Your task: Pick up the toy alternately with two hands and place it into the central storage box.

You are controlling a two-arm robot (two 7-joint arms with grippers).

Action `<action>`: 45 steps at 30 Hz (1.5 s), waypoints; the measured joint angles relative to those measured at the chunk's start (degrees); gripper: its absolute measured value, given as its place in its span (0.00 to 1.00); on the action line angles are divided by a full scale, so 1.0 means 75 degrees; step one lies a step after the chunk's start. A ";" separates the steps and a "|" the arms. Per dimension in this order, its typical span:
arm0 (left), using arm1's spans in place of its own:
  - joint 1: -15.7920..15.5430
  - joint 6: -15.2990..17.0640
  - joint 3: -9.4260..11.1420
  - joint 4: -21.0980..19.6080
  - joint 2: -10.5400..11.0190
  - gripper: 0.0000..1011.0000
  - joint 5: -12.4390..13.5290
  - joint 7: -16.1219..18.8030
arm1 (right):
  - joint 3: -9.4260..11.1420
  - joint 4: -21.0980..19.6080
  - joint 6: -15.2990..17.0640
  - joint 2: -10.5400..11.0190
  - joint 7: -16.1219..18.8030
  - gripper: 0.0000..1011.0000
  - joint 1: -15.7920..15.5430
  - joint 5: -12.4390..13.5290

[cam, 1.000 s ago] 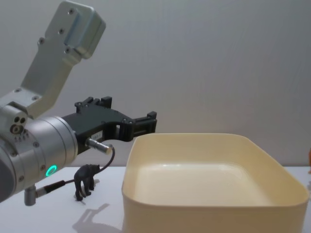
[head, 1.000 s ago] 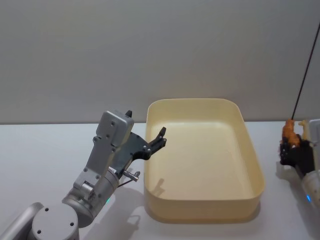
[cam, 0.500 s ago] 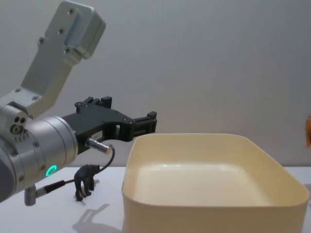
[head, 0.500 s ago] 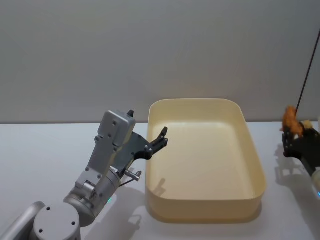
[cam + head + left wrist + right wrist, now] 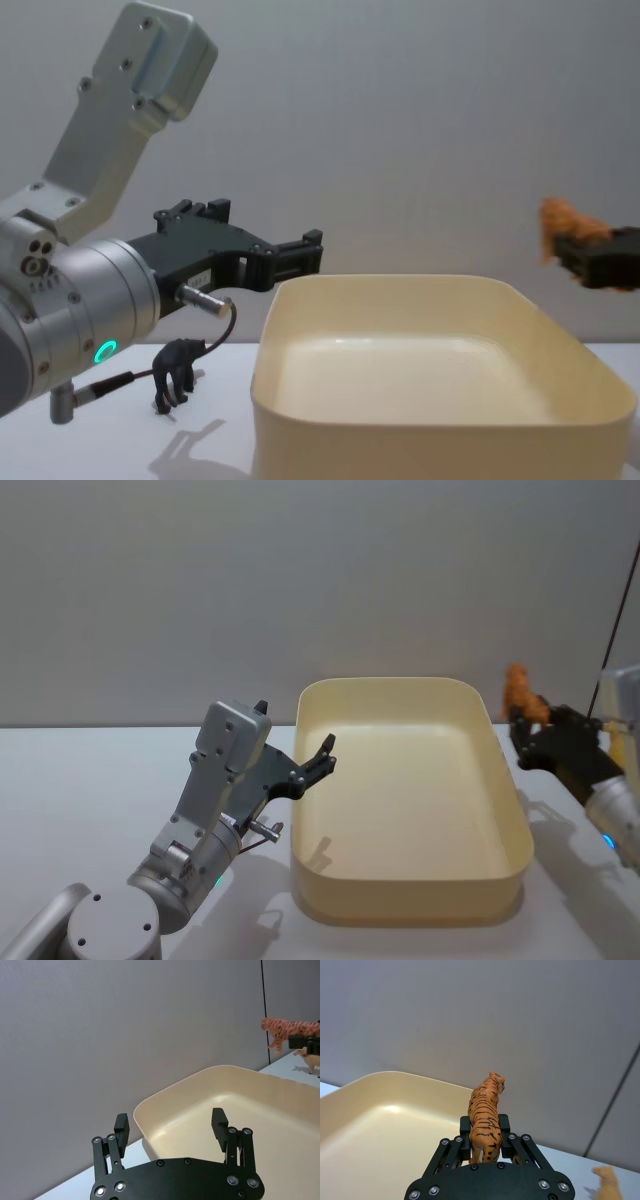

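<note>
The right gripper (image 5: 521, 723), clamped on the tiger (image 5: 518, 688), has swung up to the right rim of the box (image 5: 400, 902), so a drop looks near; the left gripper (image 5: 322, 755) idles open.

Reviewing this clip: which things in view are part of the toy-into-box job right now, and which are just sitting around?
In the job: box; tiger, held by the right gripper near its right rim; open left gripper at its left rim.
Lying about: black toy animal left of the box; tan toy animal; thin black cord.
</note>
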 joint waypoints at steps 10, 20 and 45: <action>0.0000 0.0000 0.0000 0.0000 0.0001 0.99 0.0000 0.0000 | -0.0340 0.0866 0.0378 -0.0549 0.0943 0.42 0.0864 0.0004; 0.0000 0.0000 0.0000 0.0000 0.0000 0.99 0.0000 0.0000 | -0.0506 0.1384 0.0511 -0.0818 0.1343 0.73 0.1304 -0.0026; 0.0000 0.0000 0.0000 0.0001 0.0001 0.99 0.0000 0.0000 | 0.0145 0.0650 0.0276 -0.0167 0.0343 0.99 0.0701 0.0207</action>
